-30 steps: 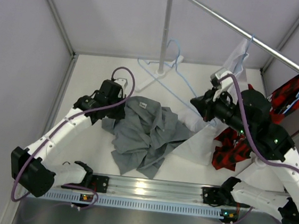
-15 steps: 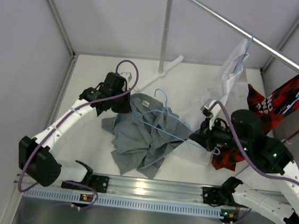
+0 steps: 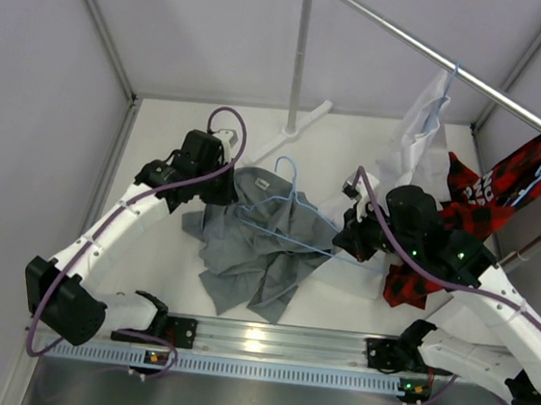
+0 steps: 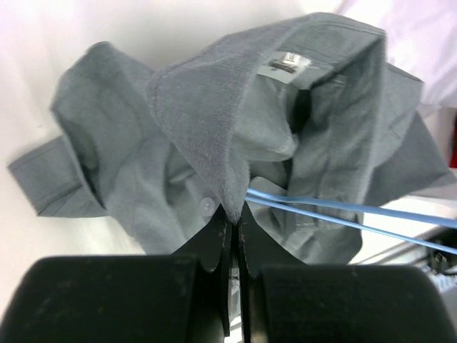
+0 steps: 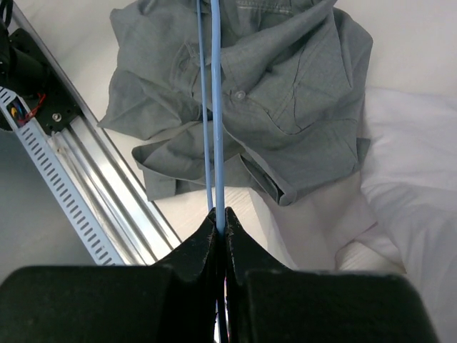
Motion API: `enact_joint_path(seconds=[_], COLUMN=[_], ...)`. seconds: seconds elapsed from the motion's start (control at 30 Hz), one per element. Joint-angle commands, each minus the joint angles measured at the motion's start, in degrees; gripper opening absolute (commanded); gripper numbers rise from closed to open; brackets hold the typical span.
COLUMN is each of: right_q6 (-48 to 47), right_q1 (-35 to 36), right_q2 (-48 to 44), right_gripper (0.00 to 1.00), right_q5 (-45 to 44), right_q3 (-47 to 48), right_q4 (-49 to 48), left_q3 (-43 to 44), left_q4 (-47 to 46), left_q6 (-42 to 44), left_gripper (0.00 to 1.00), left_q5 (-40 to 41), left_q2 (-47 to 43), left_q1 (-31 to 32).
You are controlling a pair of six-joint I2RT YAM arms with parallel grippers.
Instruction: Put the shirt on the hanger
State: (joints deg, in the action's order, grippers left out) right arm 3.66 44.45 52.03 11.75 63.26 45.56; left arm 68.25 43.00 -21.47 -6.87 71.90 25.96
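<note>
My left fingers [image 4: 213,246] are pressed together on a fold of the grey shirt [image 4: 214,121] by its collar, and the cloth is pinched to a point right at my tips. The shirt lies crumpled on the white table [image 3: 344,143], about midway between my two arms. Its collar end is toward the far side, and the neck label shows inside the open collar.

My right fingers [image 5: 202,246] are clamped on the light-blue hanger [image 5: 216,107] — they grip one of its thin wires, and another runs close beside them. From there the hanger reaches across the top of the shirt, with its hook lying over the collar end. In the left wrist view its wires pass just beside my tips, over the fabric. I cannot tell whether any part of the hanger sits inside the shirt.

A white garment [image 3: 416,121] hangs from the metal rail [image 3: 386,26] at the far right — its lower part spreads onto the table just beside the shirt's right edge. A red-and-black garment [image 3: 474,195] hangs further right on the same rail.
</note>
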Motion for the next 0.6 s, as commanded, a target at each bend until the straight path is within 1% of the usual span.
enact_joint_path(seconds=[0.0, 0.1, 0.37, 0.53, 0.57], right_q6=[-0.1, -1.1, -2.3, -2.4, -2.6], right_q1=[-0.7, -0.7, -0.7, -0.7, -0.7], right_q2=[-0.4, -1.1, -2.9, -1.6, -1.1], right_gripper=[0.00, 0.00, 0.00, 0.00, 0.00], right_q5=[-0.6, 0.5, -3.8, -4.0, -3.9], right_q3=[5.0, 6.6, 8.2, 9.1, 8.9], right_q4=[-2.7, 0.0, 3.1, 2.6, 2.1], left_q3=[1.9, 2.5, 4.1, 4.8, 4.9], left_q4=[0.6, 1.0, 0.9, 1.0, 0.9], left_q6=[1.4, 1.7, 1.7, 1.6, 1.6], left_gripper=[0.00, 0.00, 0.00, 0.00, 0.00], left_q5=[6.2, 8.3, 9.5, 7.1, 4.8], left_q2=[-1.0, -0.4, 1.5, 1.8, 1.7], left_q1=[-0.1, -0.1, -0.1, -0.2, -0.1])
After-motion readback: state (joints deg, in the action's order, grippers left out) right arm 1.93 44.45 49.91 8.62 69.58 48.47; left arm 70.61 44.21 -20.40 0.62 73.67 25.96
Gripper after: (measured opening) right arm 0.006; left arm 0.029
